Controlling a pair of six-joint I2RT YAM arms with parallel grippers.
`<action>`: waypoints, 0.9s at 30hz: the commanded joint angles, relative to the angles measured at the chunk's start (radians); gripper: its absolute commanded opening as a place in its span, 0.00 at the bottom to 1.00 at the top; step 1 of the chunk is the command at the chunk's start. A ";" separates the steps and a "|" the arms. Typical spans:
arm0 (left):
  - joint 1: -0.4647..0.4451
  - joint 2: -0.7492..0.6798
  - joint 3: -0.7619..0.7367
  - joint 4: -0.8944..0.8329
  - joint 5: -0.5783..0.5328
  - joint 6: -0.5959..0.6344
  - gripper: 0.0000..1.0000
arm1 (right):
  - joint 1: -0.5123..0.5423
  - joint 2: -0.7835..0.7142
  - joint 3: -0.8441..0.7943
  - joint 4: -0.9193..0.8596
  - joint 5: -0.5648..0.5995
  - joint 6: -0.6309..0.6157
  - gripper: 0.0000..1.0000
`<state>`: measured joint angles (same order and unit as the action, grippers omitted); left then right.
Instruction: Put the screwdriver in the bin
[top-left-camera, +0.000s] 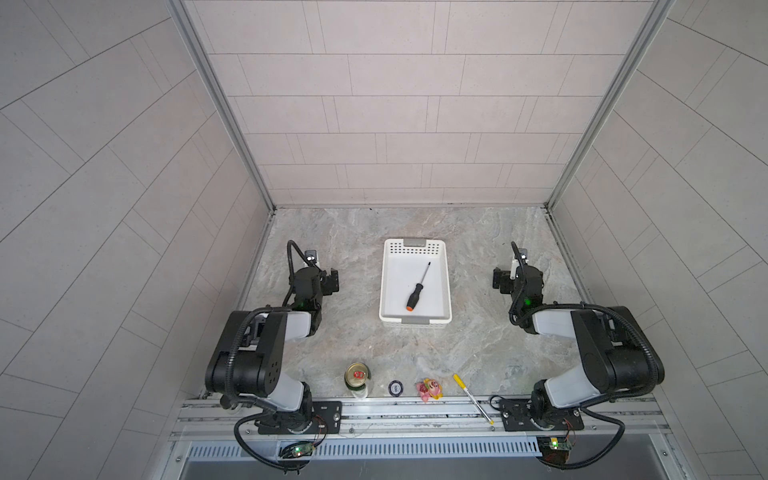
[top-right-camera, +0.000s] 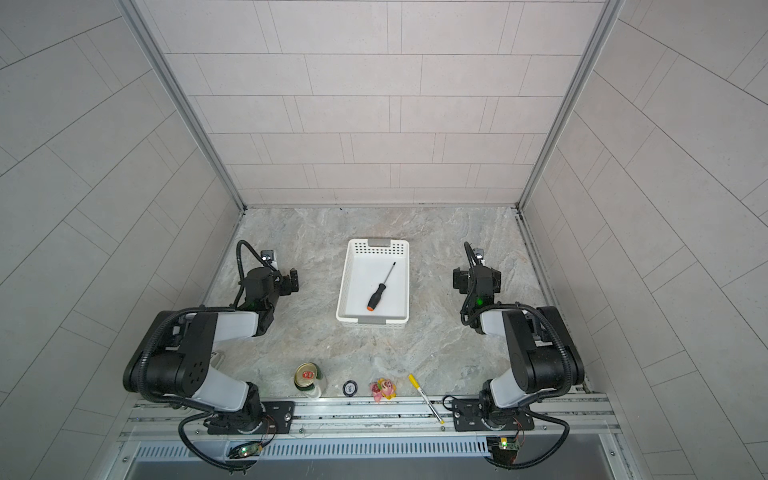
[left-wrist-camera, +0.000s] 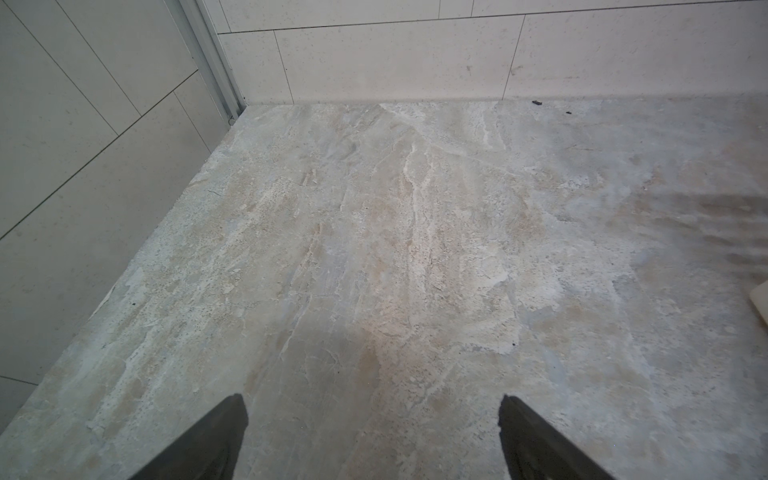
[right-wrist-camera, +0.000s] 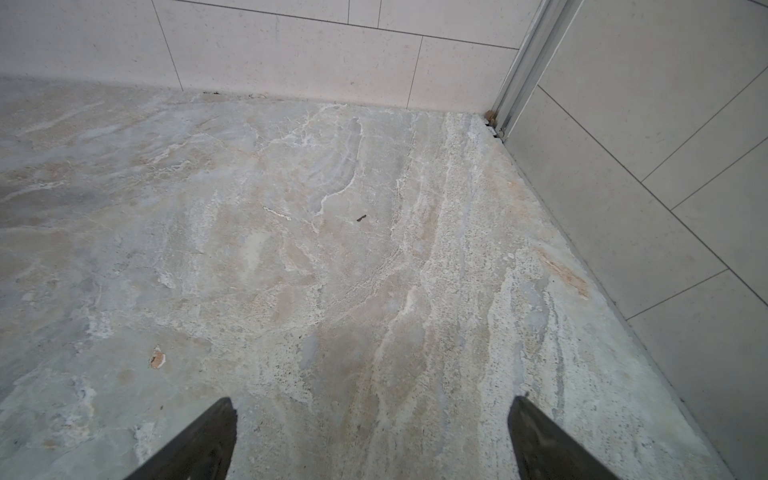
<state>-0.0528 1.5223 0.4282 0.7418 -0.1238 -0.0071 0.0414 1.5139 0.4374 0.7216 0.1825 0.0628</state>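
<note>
The screwdriver (top-left-camera: 417, 293) (top-right-camera: 379, 293), black-handled with an orange end cap, lies slantwise on the floor of the white bin (top-left-camera: 397, 270) (top-right-camera: 359, 270) in both top views, its shaft pointing to the perforated far wall. My left gripper (top-left-camera: 333, 280) (top-right-camera: 294, 280) hangs left of the bin, well apart from it, and is open and empty; in the left wrist view its gripper (left-wrist-camera: 374, 405) shows only bare marble between the fingertips. My right gripper (top-left-camera: 496, 279) (top-right-camera: 456, 280) (right-wrist-camera: 372, 407) hangs right of the bin, also open and empty. A corner of the bin (left-wrist-camera: 761, 301) shows in the left wrist view.
Along the table's front edge stand a can (top-left-camera: 357, 376), a small round black disc (top-left-camera: 395, 387), a pink and yellow toy (top-left-camera: 430, 389) and a yellow-capped pen (top-left-camera: 468, 394). Tiled walls close in the back and both sides.
</note>
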 joint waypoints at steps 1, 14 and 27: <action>-0.002 0.004 0.015 -0.012 0.001 0.009 1.00 | 0.005 -0.004 -0.004 -0.003 -0.002 -0.015 1.00; -0.002 0.004 0.014 -0.012 0.000 0.009 1.00 | 0.003 -0.044 -0.082 0.101 0.000 -0.011 0.99; -0.002 0.005 0.015 -0.012 0.000 0.009 1.00 | 0.003 -0.005 0.001 -0.010 -0.003 -0.014 1.00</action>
<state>-0.0528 1.5223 0.4286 0.7414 -0.1234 -0.0071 0.0414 1.4986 0.4255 0.7322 0.1825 0.0628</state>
